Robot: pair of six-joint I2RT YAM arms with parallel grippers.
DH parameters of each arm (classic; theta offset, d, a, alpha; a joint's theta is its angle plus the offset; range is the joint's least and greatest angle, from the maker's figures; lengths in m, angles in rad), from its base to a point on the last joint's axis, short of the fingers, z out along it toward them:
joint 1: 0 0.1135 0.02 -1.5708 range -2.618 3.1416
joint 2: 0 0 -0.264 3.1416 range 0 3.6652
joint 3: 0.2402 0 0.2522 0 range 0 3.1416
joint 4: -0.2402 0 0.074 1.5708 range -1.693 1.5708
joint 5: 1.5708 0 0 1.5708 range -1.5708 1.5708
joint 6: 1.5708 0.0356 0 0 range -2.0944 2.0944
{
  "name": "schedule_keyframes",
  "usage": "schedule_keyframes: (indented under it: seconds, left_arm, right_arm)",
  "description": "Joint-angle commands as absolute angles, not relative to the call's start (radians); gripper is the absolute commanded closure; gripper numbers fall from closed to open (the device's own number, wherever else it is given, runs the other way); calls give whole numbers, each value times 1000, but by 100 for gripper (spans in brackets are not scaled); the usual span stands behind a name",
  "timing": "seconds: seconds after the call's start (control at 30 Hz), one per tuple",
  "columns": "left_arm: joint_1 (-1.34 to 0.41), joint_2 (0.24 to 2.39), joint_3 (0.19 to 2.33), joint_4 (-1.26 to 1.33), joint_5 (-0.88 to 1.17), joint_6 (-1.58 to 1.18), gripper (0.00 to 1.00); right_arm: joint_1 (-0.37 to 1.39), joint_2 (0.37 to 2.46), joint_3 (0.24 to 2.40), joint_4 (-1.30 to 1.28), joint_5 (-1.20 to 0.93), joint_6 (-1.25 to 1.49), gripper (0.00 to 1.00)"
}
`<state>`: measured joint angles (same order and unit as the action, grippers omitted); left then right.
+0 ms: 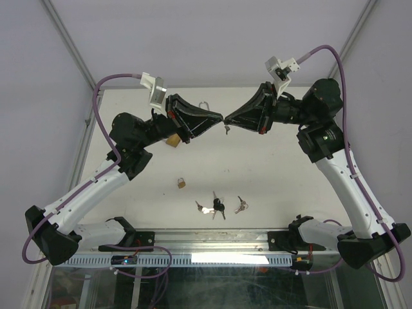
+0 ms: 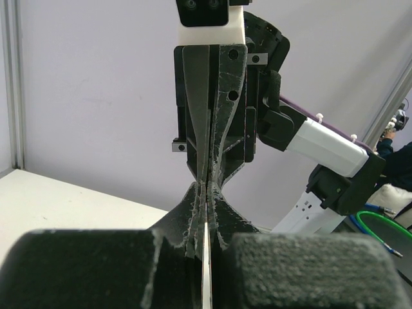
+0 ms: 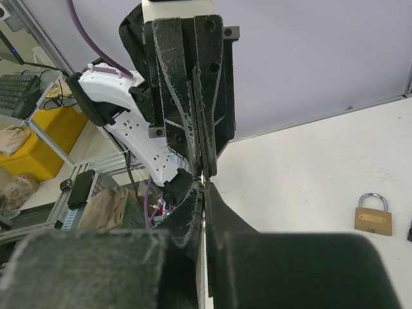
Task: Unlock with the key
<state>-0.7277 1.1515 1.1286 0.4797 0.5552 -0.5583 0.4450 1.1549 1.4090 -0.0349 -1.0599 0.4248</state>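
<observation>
White table [image 1: 290, 187], grey walls. Both arms raised, tips touching. Left gripper [image 1: 219, 120] pinches the key [image 1: 226, 129], blade edge-on btw pads. Right gripper [image 1: 229, 120] is pressed together at the same spot; can't tell if it grips. Padlock [image 1: 181, 183] lies on the table, well apart. Step looks like key regrasp. Next you need a firm one-sided hold, then the padlock picked up and the blade aligned.

The white table [image 1: 290, 187] holds a small brass padlock [image 1: 181, 183] nearer the bases than the left gripper [image 1: 220, 120]. Loose keys [image 1: 217, 205] lie below the right gripper [image 1: 227, 120] (in three little clusters).
</observation>
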Motion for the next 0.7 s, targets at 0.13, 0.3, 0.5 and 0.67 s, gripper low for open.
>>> schedule_keyframes:
  seconds: [0.13,0.3,0.5,0.67]
  left_arm:
    - [-738,1135,1131,540,551,-548,100]
    - [-738,1132,1121,534,546,-548,100]
    - [-734,1118,1086,512,559,-529,59]
    - [-689,1090,1057,417,615,-437,9]
  right_arm:
    - [444,1146,1431,2,-1053,433,100]
    - [444,1138,1435,-20,-1035,413,100]
    - [437,1146,1466,-189,-1003,321,100]
    - [410,1136,1489,-348,-971,240,100]
